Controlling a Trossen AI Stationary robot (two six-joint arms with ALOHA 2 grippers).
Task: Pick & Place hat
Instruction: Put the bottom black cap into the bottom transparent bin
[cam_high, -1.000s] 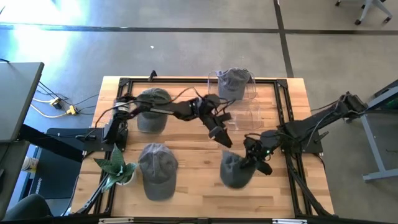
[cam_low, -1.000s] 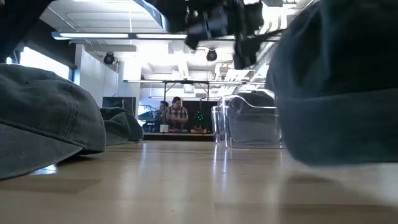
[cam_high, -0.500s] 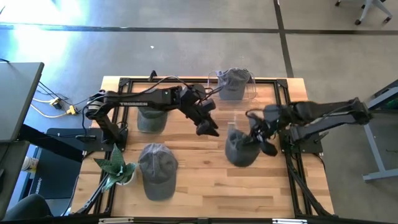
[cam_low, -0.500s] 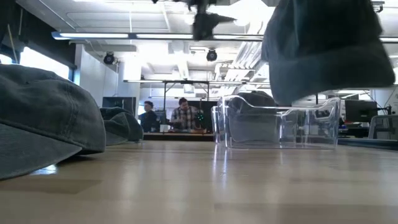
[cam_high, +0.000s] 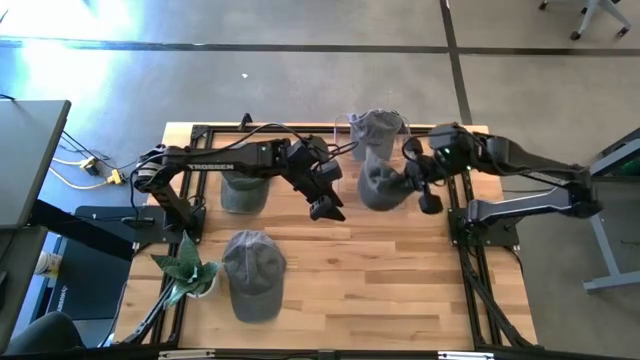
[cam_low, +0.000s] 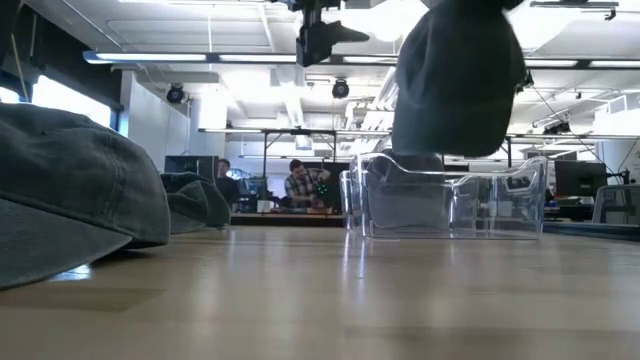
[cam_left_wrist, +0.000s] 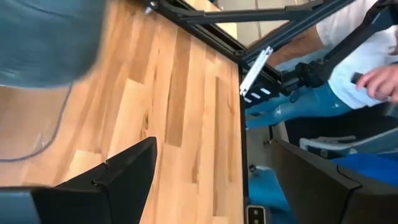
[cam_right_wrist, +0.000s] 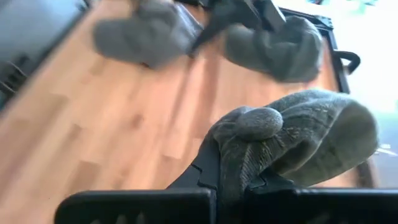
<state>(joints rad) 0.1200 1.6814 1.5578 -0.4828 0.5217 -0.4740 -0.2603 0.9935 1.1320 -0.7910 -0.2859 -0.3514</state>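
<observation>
Aloft above the tabletop, a grey hat is held clenched in the right pincer, its fabric seen bunched between the dark fingers in the right wrist view. In the high view the hat is carried over the far right part of the tabletop, over the near end of a clear plastic bin; in the low view it is seen hanging over that bin, clear of the wood. A second grey hat is seen resting in the far end of the bin. The left pincer is held over the middle of the tabletop with its jaws released and nothing between them, its arm stretched across from the left edge. Two more grey hats are left lying on the wood: one at the far left, partly covered by the left arm, and another at the near left. A small potted plant is placed at the near left corner. Beyond the tabletop, people are seen in the room in the low view, and a person's hand is caught in the left wrist view.
</observation>
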